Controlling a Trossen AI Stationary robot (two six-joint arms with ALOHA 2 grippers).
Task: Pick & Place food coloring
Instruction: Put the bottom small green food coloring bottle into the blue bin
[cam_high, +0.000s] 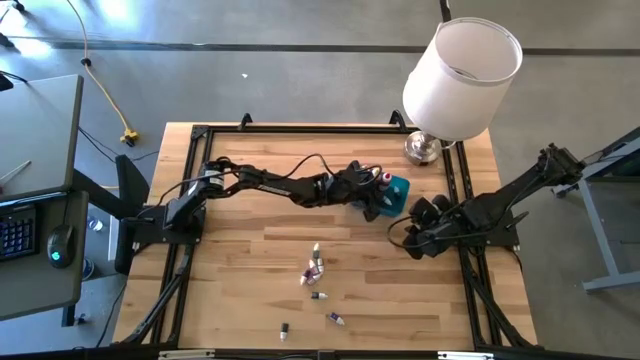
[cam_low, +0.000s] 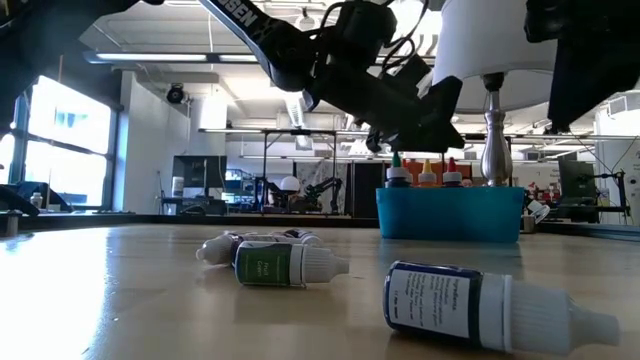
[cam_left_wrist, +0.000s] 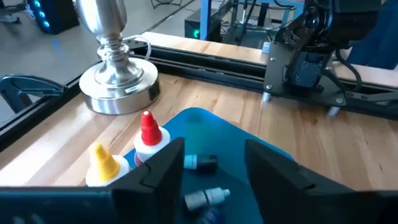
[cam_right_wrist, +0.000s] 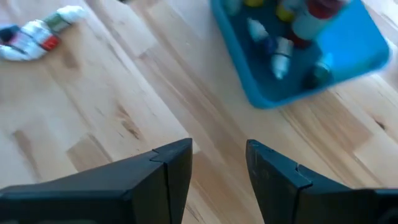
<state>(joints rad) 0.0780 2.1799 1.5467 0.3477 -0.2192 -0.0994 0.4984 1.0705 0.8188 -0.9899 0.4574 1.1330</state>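
Two bottles (cam_low: 500, 305) flat, caps rightward

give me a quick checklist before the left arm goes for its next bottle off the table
1. Left gripper over the teal bin, fingers apart, nothing between them: ok.
2. Last bottle landed in the bin: bottles lie inside, which one came last cannot tell.
3. Bottles left on the table: several, a cluster and singles nearer the front edge: ok.
4. Right gripper open, empty, well above bare wood beside the bin: ok.
5. Lamp close behind the bin: clearance cannot tell.
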